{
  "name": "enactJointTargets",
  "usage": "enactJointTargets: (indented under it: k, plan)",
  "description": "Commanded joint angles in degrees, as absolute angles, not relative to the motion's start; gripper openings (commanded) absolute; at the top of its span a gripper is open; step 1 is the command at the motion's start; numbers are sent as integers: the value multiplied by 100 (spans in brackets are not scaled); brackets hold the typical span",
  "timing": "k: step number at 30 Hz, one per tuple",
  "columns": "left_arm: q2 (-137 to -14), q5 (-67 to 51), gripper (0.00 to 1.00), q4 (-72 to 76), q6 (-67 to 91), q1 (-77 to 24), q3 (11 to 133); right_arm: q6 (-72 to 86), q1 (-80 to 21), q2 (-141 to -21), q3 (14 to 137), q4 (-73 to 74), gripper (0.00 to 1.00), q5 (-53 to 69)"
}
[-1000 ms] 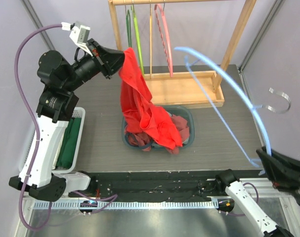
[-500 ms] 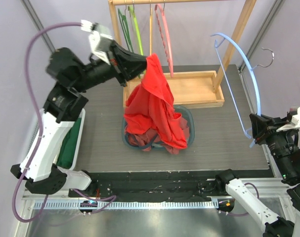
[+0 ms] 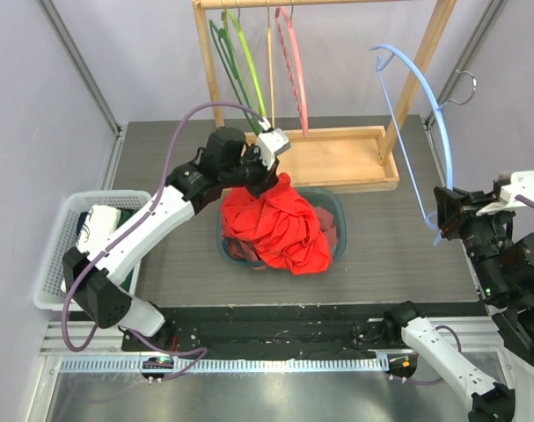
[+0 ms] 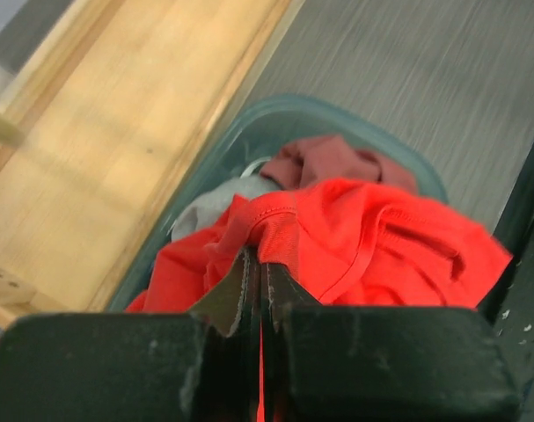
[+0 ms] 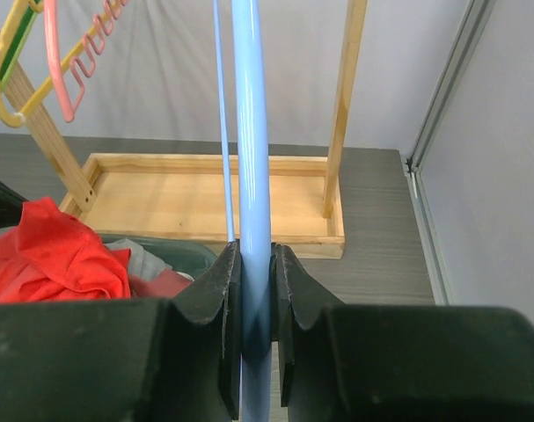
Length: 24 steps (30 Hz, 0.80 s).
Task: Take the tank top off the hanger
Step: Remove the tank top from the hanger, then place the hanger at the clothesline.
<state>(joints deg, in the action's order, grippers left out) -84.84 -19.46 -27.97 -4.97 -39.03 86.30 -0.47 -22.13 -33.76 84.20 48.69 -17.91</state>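
The left gripper is pinched tight on a stitched hem of the soft, crumpled red tank top. The top lies bunched in loose folds in the rounded teal plastic bin, just in front of the wooden rack with its flat tray base. The top is off the hanger. Duller red and grey cloth shows under it in the bin.

To the right of the rack, the right gripper is clamped on the smooth, curved light-blue plastic hanger, held upright and bare, its thin lower bar beside it.

Green, yellow-green and notched pink hangers dangle from the rack's top rail. A white lattice basket sits well left of the rack.
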Motion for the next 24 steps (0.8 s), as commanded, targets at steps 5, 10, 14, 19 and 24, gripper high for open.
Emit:
enactJointTargets:
  k: [5, 10, 14, 19, 24]
  plan:
    - [-8183, -933, 0, -2830, -1993, -4262, 7086, -220, -2224, -3735, 8358, 4192, 1, -1758]
    - [-7946, -730, 0, -2795, -2347, -4350, 6154, -237, -2224, -3858, 8367, 4026, 1, -1740]
    - [-7858, -651, 1, -2769, -2452, -4359, 5836, -194, -2224, -4078, 8323, 3911, 1, -1609]
    - [-7656, -598, 95, -2926, -2435, -4359, 6054, -176, -2224, -4560, 8516, 3867, 1, -1485]
    - [-7787, -563, 100, -4102, -2084, -4351, 6906, -290, -2224, -4869, 8832, 3858, 1, -1459]
